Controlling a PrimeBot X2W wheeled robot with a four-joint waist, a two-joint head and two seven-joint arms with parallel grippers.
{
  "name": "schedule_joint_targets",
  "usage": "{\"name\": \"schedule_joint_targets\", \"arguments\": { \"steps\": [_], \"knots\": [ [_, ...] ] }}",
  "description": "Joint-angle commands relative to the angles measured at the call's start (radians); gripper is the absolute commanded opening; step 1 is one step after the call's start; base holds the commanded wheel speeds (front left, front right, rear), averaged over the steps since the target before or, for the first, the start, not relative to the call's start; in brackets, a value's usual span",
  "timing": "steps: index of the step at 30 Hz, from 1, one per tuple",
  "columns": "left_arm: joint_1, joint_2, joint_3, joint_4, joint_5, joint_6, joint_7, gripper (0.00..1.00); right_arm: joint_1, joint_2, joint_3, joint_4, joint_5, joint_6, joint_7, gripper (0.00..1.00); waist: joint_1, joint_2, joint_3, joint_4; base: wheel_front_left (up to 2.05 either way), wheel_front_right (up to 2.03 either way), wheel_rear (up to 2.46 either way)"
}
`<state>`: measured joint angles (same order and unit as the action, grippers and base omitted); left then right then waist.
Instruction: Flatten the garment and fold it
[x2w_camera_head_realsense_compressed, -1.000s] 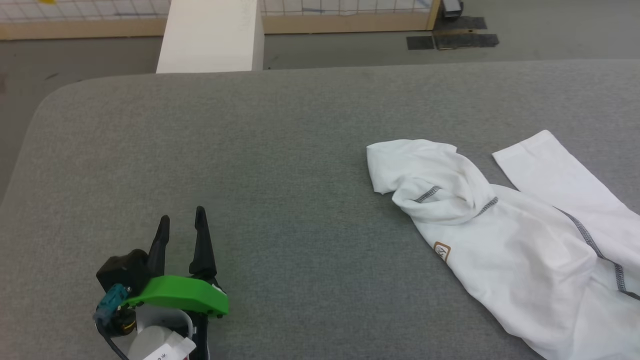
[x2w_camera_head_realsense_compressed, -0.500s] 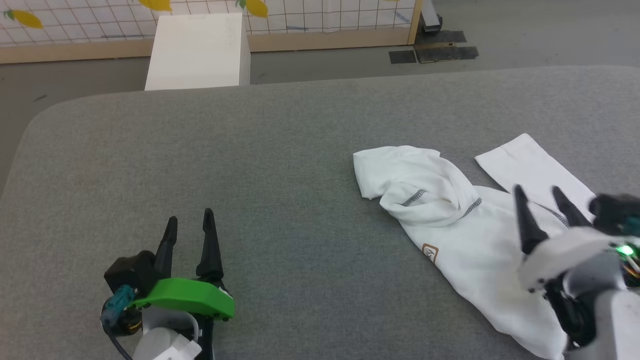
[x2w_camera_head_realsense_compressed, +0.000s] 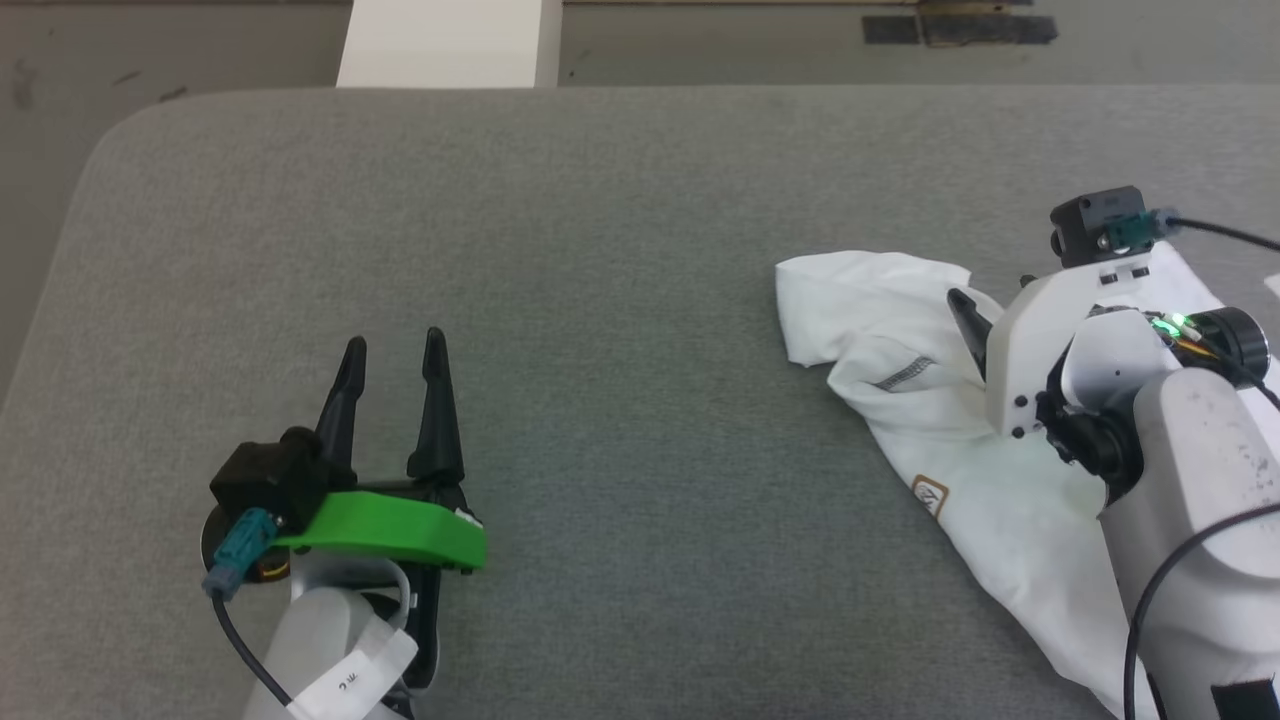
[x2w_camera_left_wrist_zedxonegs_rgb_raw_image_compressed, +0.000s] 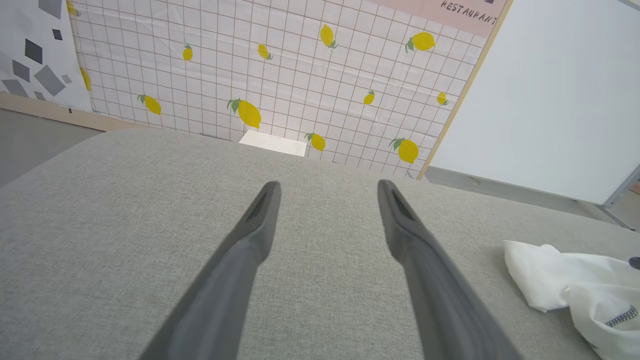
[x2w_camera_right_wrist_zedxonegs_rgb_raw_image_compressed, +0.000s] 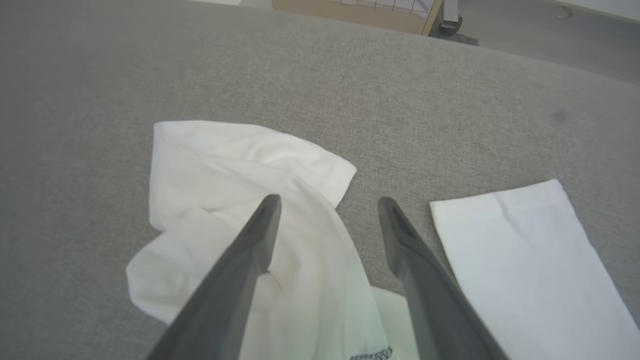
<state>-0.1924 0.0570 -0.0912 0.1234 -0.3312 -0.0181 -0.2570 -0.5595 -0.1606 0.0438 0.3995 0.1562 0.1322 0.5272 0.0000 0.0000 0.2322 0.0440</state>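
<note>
Both spread: left claw (x2w_camera_head_realsense_compressed: 393, 340) at eight o'clock, right claw (x2w_camera_right_wrist_zedxonegs_rgb_raw_image_compressed: 328, 199) over garment (x2w_camera_head_realsense_compressed: 870, 290) at three; could pinch doubled layers, worsening creases.

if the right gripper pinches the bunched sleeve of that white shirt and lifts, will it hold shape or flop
Probably flops: the shirt lies in soft folds at the bunched sleeve, so it should drape from the right gripper. The cloth looks thin, so likely light. Pushed on the woven grey table, it would likely wrinkle rather than slide.
</note>
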Motion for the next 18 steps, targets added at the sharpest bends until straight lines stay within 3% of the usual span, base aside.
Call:
{"name": "schedule_joint_targets", "arguments": {
  "steps": [1, 3, 5, 6, 7, 13, 18],
  "knots": [
    [-0.021, -0.001, 0.001, -0.01, 0.012, -0.009, -0.005, 1.0, -0.028, -0.004, -0.001, 0.028, -0.005, -0.002, 0.021, 1.0, 0.0, 0.0, 0.051, 0.05, 0.0, 0.0, 0.0],
    [-0.028, -0.003, 0.003, -0.023, 0.018, -0.015, -0.005, 1.0, -0.052, -0.008, -0.002, 0.069, -0.011, -0.002, 0.065, 0.99, 0.0, 0.0, 0.061, 0.058, 0.0, 0.0, 0.0],
    [-0.029, -0.004, 0.006, -0.032, 0.023, -0.02, -0.005, 1.0, -0.068, -0.009, -0.008, 0.095, -0.011, -0.002, 0.102, 0.46, 0.0, 0.0, 0.066, 0.063, 0.0, 0.0, 0.0],
    [-0.028, -0.004, 0.008, -0.036, 0.025, -0.022, -0.005, 1.0, -0.074, -0.01, -0.008, 0.101, -0.011, -0.002, 0.113, 0.11, 0.0, 0.0, 0.067, 0.065, 0.0, 0.0, 0.0],
    [-0.027, -0.005, 0.01, -0.039, 0.027, -0.024, -0.005, 1.0, -0.078, -0.011, -0.01, 0.102, -0.009, -0.002, 0.117, 0.0, 0.0, 0.0, 0.066, 0.066, 0.0, 0.0, 0.0],
    [-0.005, -0.006, 0.029, -0.046, 0.038, -0.029, -0.005, 1.0, -0.052, 0.001, -0.014, 0.047, 0.028, -0.002, 0.105, 0.0, 0.0, 0.0, 0.023, 0.058, 0.0, 0.0, 0.0],
    [0.036, -0.007, 0.053, -0.042, 0.044, -0.028, -0.005, 1.0, 0.041, 0.049, 0.028, -0.151, 0.096, -0.002, 0.054, 0.0, 0.0, 0.0, -0.044, 0.041, 0.0, 0.0, 0.0]
  ]
}}
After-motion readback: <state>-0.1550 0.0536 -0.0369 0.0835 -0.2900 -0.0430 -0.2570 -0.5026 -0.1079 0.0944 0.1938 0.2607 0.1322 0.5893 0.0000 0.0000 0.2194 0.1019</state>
